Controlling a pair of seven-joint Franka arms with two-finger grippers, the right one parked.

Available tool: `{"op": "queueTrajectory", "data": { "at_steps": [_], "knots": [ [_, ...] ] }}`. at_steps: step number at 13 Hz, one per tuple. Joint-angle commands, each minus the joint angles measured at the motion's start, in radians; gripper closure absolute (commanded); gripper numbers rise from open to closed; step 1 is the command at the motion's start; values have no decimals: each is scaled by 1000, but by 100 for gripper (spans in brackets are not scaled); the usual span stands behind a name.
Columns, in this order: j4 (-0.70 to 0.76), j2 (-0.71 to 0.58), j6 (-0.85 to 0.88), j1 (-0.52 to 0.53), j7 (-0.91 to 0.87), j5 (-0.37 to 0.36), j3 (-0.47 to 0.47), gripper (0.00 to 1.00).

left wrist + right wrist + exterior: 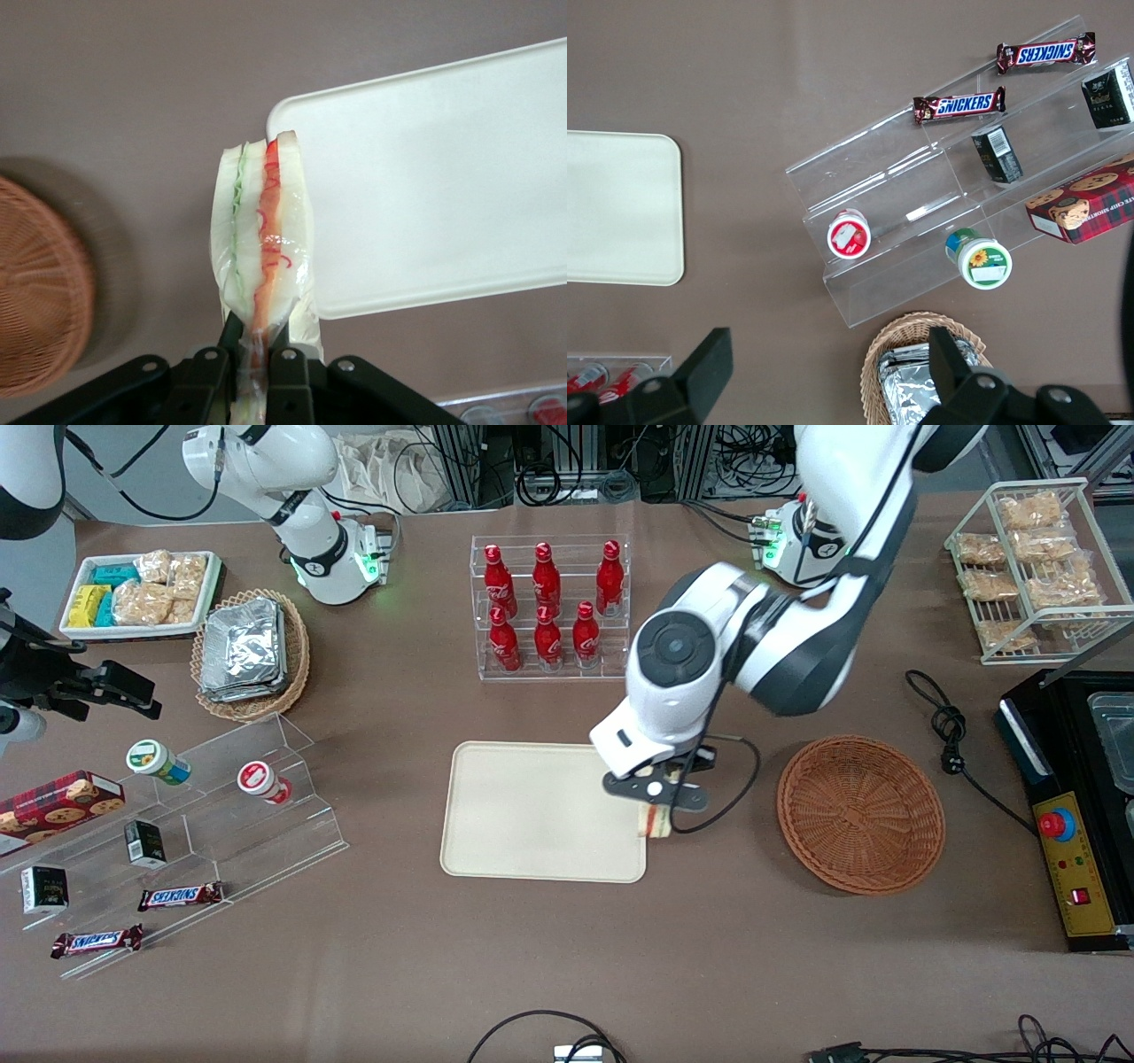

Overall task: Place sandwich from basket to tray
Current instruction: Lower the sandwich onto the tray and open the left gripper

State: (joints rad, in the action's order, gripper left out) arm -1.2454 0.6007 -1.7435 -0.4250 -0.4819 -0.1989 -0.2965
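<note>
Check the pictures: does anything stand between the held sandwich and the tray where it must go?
Nothing visible does. The gripper holds the sandwich above the edge of the tray nearest the basket, and the tray's surface is bare.

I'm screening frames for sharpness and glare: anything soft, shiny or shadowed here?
Left wrist view: the sandwich, gripped by the tool, is sharp with wrap glare; the basket is blurred and casts a soft shadow. Front view: the working arm looks slightly smeared, the foil packets glint, the tray is evenly lit. Right wrist view: the acrylic shelf shows streak reflections.
</note>
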Motion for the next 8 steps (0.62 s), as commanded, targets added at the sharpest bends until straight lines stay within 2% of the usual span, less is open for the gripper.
{"op": "queueTrajectory", "data": {
  "at_steps": [1, 8],
  "knots": [
    [58, 117, -71, -52, -78, -55, 5, 100],
    [38, 248, -163, -78, -92, -142, 7, 100]
  ]
}}
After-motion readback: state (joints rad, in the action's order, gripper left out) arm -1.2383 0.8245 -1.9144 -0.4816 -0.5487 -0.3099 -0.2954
